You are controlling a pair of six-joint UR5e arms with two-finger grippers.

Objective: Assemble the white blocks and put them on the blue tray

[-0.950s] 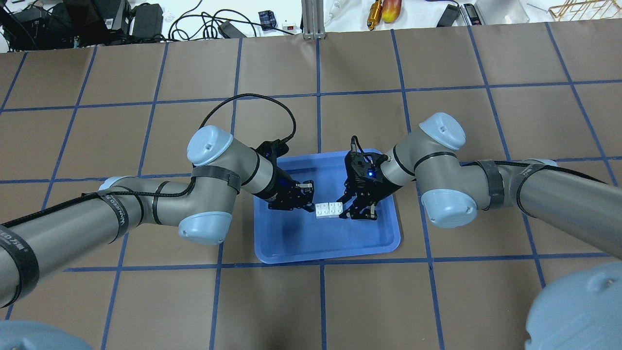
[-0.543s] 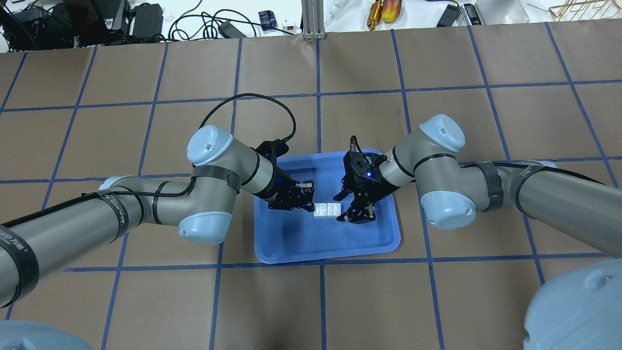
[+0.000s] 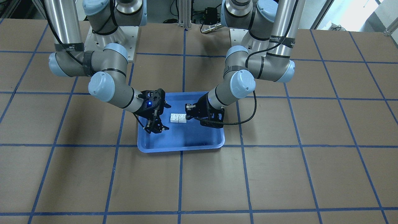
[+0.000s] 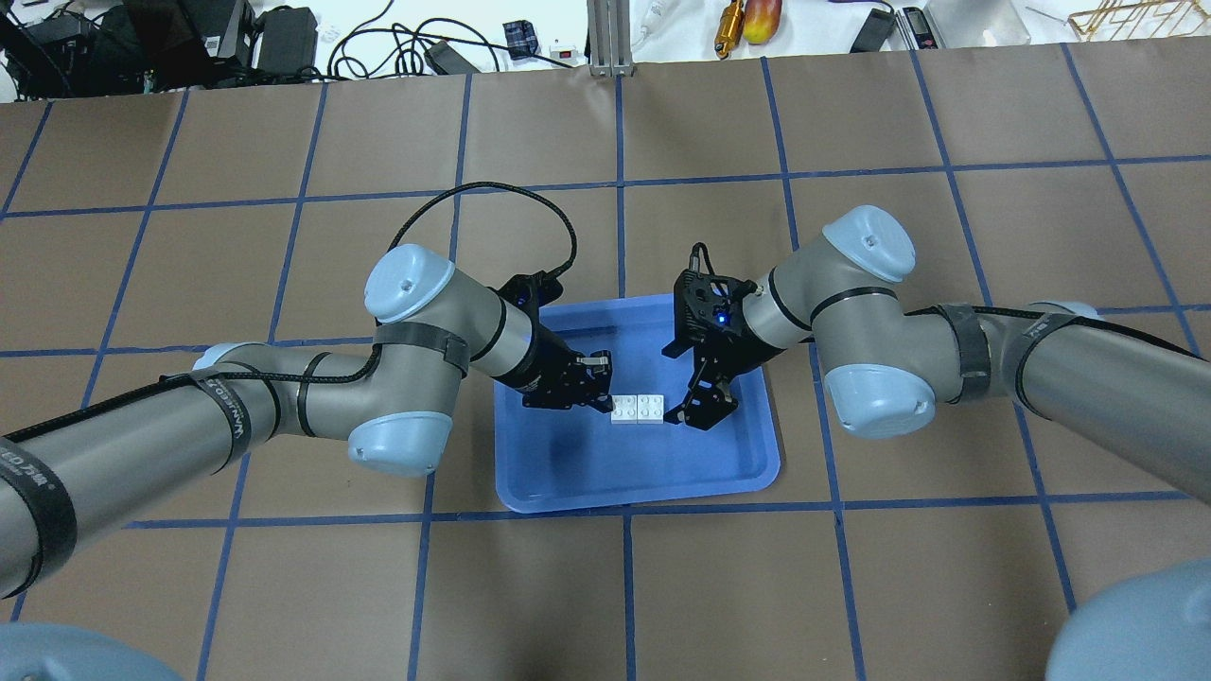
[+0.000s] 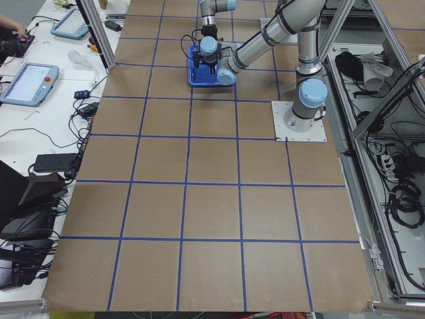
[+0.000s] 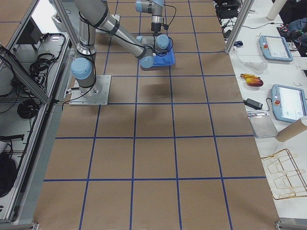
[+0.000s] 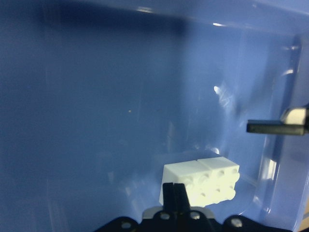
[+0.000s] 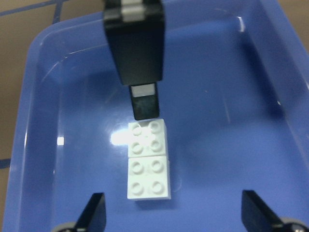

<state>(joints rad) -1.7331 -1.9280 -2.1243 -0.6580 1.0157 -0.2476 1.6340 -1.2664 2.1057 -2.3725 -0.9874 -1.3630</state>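
Note:
Two white blocks (image 4: 637, 409), joined end to end, lie in the middle of the blue tray (image 4: 643, 478). They also show in the front view (image 3: 178, 118), the left wrist view (image 7: 200, 181) and the right wrist view (image 8: 148, 159). My left gripper (image 4: 608, 403) is shut, low in the tray, with its tips against the blocks' left end (image 7: 175, 195). My right gripper (image 4: 684, 386) is open and empty, just right of the blocks and not touching them. Its fingertips (image 8: 94, 215) stand wide apart on either side of the blocks' near end.
The tray (image 3: 186, 141) sits on the brown table with its blue tape grid. Cables, tools and boxes (image 4: 454, 47) lie beyond the table's far edge. Tablets (image 6: 278, 48) lie on a side bench.
My right gripper has drawn back from the blocks' right end and turned, its wrist rising a little. The blocks and my left gripper have not moved.

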